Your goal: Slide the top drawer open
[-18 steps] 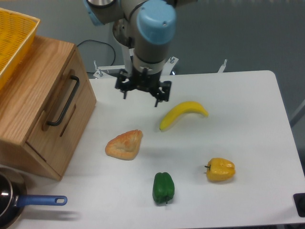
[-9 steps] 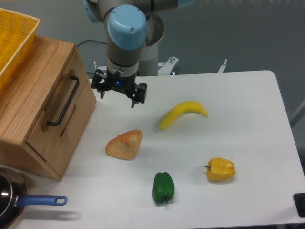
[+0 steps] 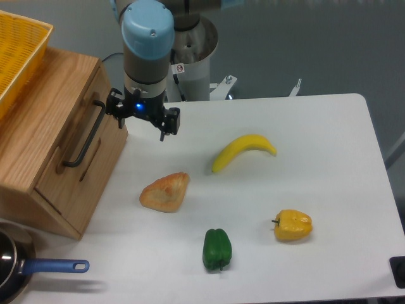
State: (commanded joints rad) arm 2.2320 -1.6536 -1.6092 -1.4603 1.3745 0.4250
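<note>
Camera view shows the light wooden top drawer [image 3: 85, 149] with its long black bar handle [image 3: 84, 135] closed, just left of the black two-finger gripper [image 3: 142, 120]. The gripper's fingers are spread apart and hold nothing. Grabbing and pulling are left.

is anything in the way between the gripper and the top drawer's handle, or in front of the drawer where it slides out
Nothing visible blocks the open gripper from the top drawer; it hangs beside the black handle's upper end. The croissant lies on the table in front, apparently clear of the drawer front.
</note>
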